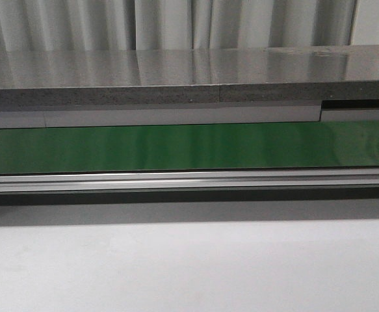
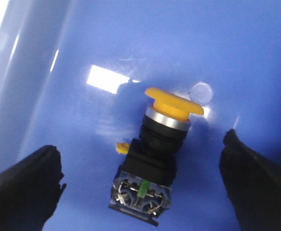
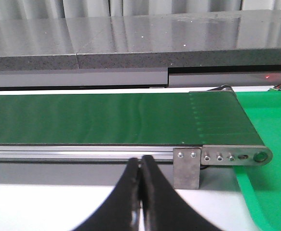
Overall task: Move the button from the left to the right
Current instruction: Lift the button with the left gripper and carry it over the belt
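Between the spread fingers of the left gripper, the button lies on its side on a blue bin floor, untouched, long axis running from yellow cap to black terminal block (cap pointing away from the wrist). Both fingers have free room beside it. The right gripper is pinched closed on nothing before the green belt.
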